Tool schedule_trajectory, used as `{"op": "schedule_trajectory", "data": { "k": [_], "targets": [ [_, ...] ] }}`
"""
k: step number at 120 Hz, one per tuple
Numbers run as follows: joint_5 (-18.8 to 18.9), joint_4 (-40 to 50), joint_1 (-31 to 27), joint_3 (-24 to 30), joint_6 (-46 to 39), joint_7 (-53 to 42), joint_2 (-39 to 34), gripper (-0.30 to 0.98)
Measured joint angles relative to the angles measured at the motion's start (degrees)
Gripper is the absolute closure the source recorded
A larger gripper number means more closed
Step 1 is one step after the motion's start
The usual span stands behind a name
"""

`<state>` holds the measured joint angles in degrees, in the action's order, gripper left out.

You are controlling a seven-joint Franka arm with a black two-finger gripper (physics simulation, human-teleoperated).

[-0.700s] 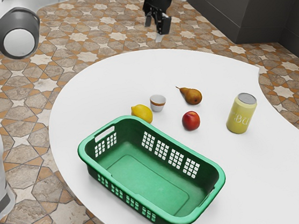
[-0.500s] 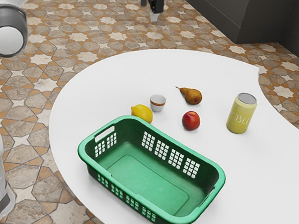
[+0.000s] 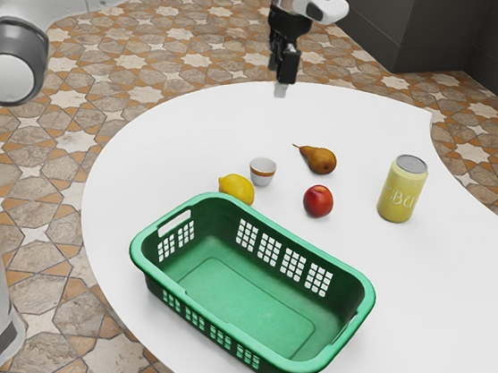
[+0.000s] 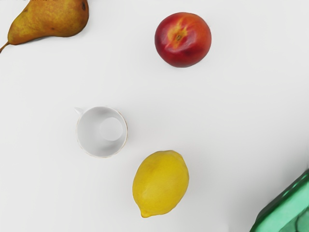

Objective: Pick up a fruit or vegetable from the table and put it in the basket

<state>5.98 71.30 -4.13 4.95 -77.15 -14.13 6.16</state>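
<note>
Just outside the basket (image 3: 140,259), near the corner where its handle end meets its far long side, lies the lemon (image 3: 239,190). Out from the middle of that long side sits the red fruit (image 3: 318,201), and farther from the basket, past the red fruit, is the pear (image 3: 322,161), on its side with its stem toward the exterior view's left. All three rest on the white table (image 3: 478,304), outside the basket.

Beyond the basket, next to the lemon, stands the cup (image 3: 264,177), upright, with a brown band around it. The wrist view looks down into its mouth and catches a corner of the basket, apart from the lemon. To the exterior view's right of the basket, past its far long side, stands the yellow can (image 3: 403,191).

High beyond the basket, near the table's far edge, the gripper (image 3: 282,78) hangs pointing down, above and well apart from the fruit. Whether it is spread or pressed together, I cannot tell. The arm (image 3: 5,52) comes in from the exterior view's left of the basket, over the tiled floor (image 3: 61,352).
</note>
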Motion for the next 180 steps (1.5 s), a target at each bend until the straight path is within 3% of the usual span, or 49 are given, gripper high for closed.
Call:
{"op": "schedule_trajectory", "data": {
  "k": [40,66,86,117,143,156,180],
  "targets": [
    [-0.43,1.17,-0.84,-0.19,0.14,-1.56,0.25,0.0],
    [-3.76,5.15,-2.06,-0.71,0.62,1.11,1.41,0.0],
    [-1.71,6.98,0.04,-0.65,-2.83,4.23,1.57,0.0],
    [1.47,31.09,5.3,-3.11,-19.28,9.35,-10.62,0.0],
    [2.33,44.66,3.18,-4.06,-28.61,12.31,-22.15,0.0],
    [2.37,46.24,2.97,-4.86,-30.66,12.58,-23.13,0.0],
    [2.52,40.64,2.23,-3.35,-32.4,11.76,-20.65,0.0]
  ]
}}
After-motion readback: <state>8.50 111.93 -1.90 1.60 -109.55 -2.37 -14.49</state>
